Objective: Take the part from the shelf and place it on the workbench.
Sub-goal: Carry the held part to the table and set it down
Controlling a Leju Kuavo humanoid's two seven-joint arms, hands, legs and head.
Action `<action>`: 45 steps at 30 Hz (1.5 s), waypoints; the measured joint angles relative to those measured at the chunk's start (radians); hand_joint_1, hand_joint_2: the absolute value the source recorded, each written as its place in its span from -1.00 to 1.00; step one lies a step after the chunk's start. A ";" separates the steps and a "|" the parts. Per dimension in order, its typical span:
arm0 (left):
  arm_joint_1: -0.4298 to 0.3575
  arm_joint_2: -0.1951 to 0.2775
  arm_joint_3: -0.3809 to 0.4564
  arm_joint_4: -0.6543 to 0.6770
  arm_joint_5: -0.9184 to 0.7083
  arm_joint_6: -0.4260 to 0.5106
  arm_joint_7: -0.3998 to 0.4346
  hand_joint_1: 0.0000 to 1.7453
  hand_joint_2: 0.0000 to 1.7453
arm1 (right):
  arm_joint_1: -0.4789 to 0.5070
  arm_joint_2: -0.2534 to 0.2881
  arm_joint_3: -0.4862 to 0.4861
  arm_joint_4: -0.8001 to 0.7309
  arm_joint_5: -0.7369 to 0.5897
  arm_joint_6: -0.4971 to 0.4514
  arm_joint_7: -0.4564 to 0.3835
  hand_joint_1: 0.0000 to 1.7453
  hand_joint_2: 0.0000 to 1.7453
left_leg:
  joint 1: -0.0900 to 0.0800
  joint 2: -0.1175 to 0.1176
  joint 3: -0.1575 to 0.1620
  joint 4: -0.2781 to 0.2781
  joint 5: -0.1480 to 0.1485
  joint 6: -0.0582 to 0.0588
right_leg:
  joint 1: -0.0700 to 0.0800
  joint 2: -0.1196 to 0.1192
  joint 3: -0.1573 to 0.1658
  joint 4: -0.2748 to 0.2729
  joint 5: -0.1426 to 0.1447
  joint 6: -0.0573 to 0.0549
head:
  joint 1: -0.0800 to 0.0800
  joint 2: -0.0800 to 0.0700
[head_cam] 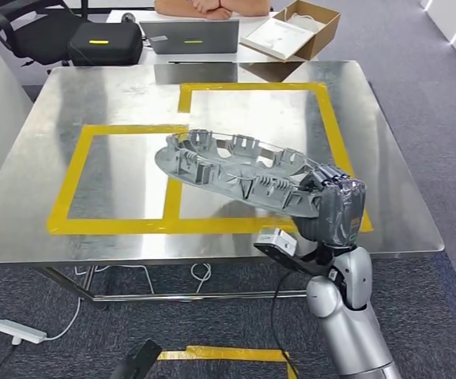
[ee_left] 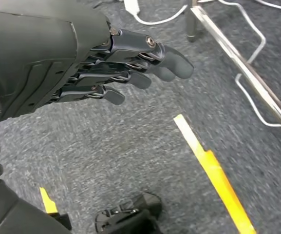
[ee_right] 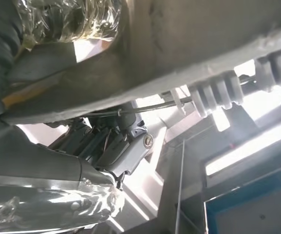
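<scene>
A large grey ribbed plastic part, flat and oval, hangs tilted just above the steel workbench, over the right yellow-taped rectangle. My right hand, wrapped in clear film, grips the part's near right end; its fingers curl over the rim. In the right wrist view the part's underside runs close across the picture above my fingers. My left hand hangs beside my body over grey carpet, fingers slightly curled and holding nothing.
Yellow tape marks two rectangles on the bench. Behind it stand a laptop, a black case, an open cardboard box and a person's folded arms. Cables and a power strip lie on the carpet under the bench.
</scene>
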 joint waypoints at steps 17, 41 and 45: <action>-0.004 -0.001 -0.017 0.000 0.011 0.021 0.022 -1.00 1.00 | -0.055 0.017 -0.001 0.137 0.072 -0.022 0.053 1.00 1.00 | 0.005 0.003 -0.116 -0.011 0.105 0.020 | -0.003 0.007 0.082 0.055 -0.109 0.030 | 0.004 0.000; -0.003 -0.004 -0.023 0.000 0.013 0.050 0.048 -1.00 1.00 | -0.034 0.023 -0.017 0.168 0.074 -0.022 0.043 1.00 1.00 | 0.004 0.001 -0.137 0.061 0.068 -0.017 | -0.004 0.005 0.033 0.000 -0.026 -0.008 | -0.003 0.000; -0.002 -0.003 -0.028 0.000 0.016 0.039 0.047 -1.00 1.00 | -0.035 0.024 -0.033 0.168 0.121 -0.023 0.047 1.00 1.00 | -0.001 0.002 -0.114 -0.008 0.087 0.003 | -0.002 0.006 0.025 0.002 -0.031 0.011 | -0.003 0.000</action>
